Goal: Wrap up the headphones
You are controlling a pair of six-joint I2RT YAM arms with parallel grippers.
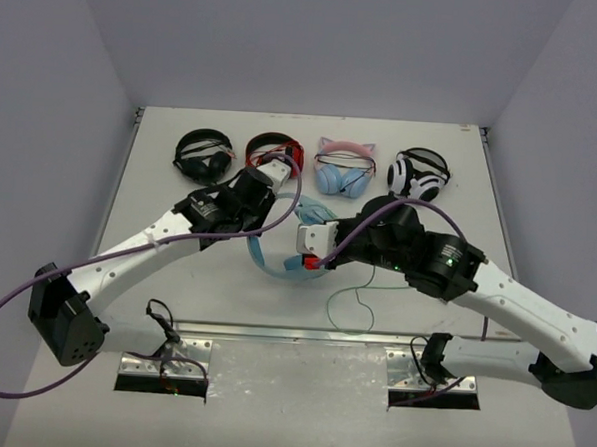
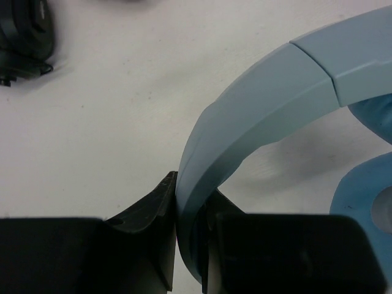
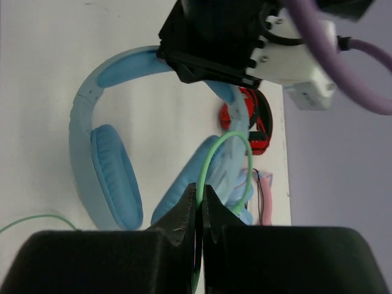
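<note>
The light-blue headphones (image 1: 266, 265) are held up over mid-table, with one padded cup (image 1: 319, 215) toward the back. My left gripper (image 1: 262, 222) is shut on the wide blue headband (image 2: 275, 92), which runs up between its fingers (image 2: 150, 214). My right gripper (image 1: 307, 252) is shut on the thin pale-green cable (image 3: 211, 156), which arcs in a small loop above the fingertips. The rest of the cable (image 1: 349, 306) trails loose on the table toward the front. In the right wrist view the headband (image 3: 79, 122) and both cups (image 3: 113, 177) show, with the left gripper (image 3: 208, 61) above them.
Four other pairs stand in a row at the back: black (image 1: 202, 153), red-and-black (image 1: 274, 147), light-blue with pink cat ears (image 1: 343, 171), and white-and-black (image 1: 418, 173). The red-and-black pair is close behind my left wrist. Grey walls enclose the table.
</note>
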